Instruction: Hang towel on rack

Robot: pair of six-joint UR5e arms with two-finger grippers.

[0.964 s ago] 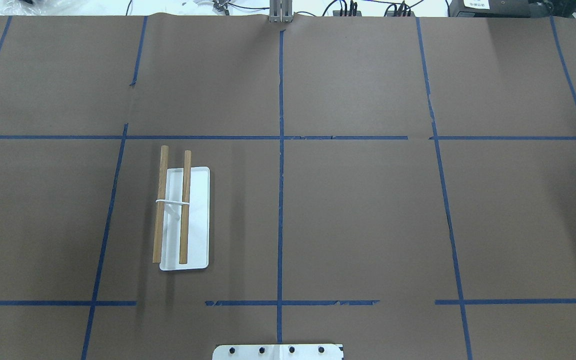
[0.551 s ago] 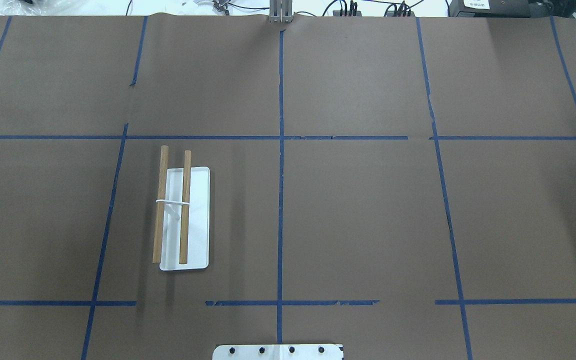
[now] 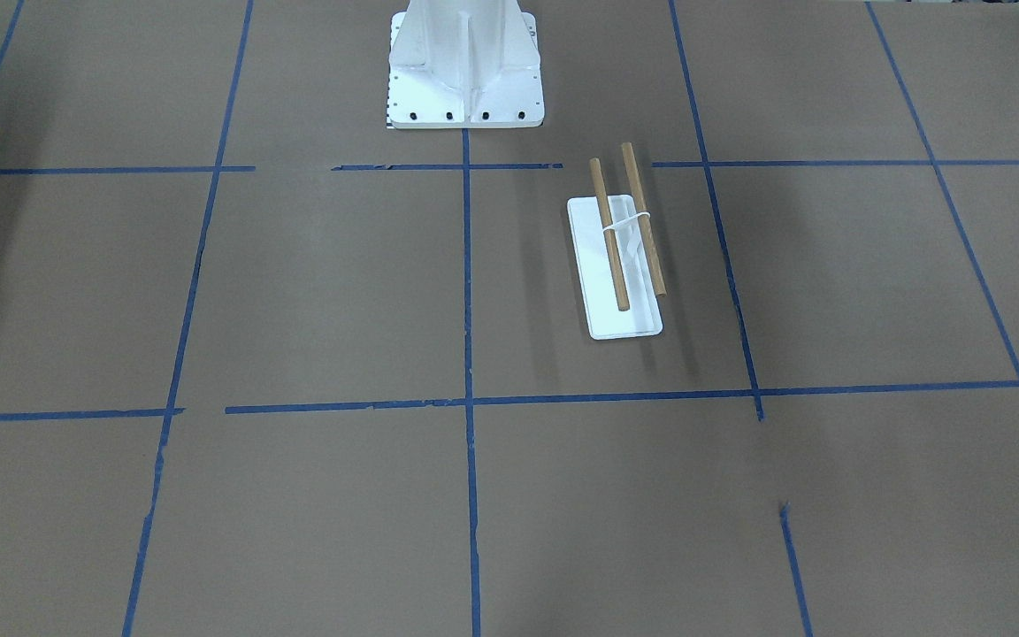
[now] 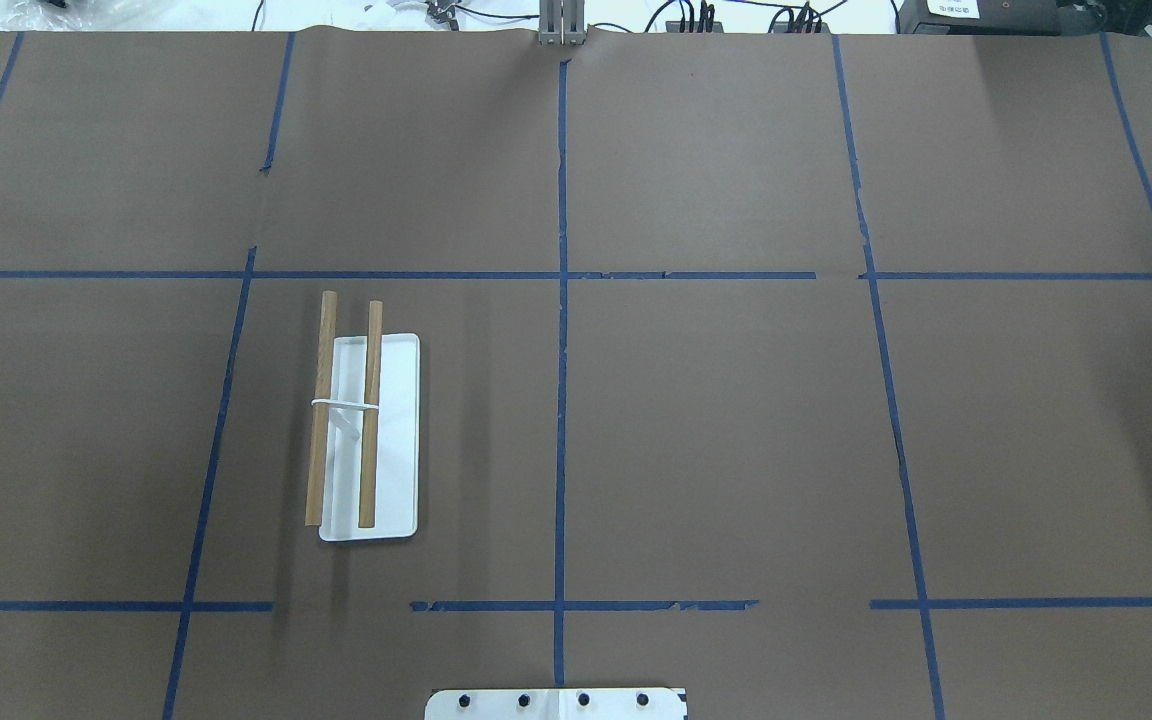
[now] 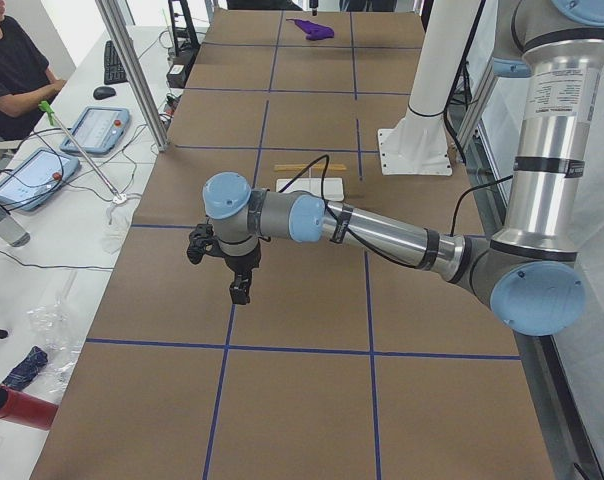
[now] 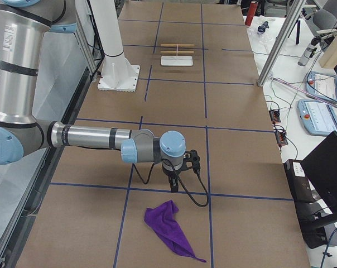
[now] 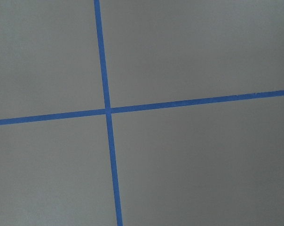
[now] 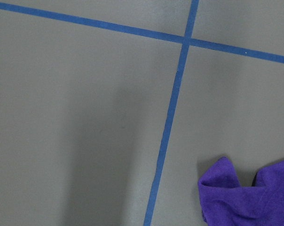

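Note:
The rack (image 4: 396,440) stands left of the table's centre: a white base with two wooden dowels on a white wire. It also shows in the front view (image 3: 591,265) and both side views (image 5: 312,185) (image 6: 177,61). The purple towel (image 6: 168,229) lies crumpled on the table at the robot's far right end, and shows in the right wrist view (image 8: 245,197) and far off in the left side view (image 5: 312,30). My right gripper (image 6: 173,187) hangs just beyond the towel. My left gripper (image 5: 240,290) hangs over bare paper at the left end. I cannot tell whether either is open or shut.
Brown paper with blue tape lines (image 4: 561,400) covers the table. The white bolted pedestal (image 3: 465,62) stands at the robot's side. An operator (image 5: 12,70) sits by tablets beyond the far edge. A metal post (image 6: 277,44) rises at that edge.

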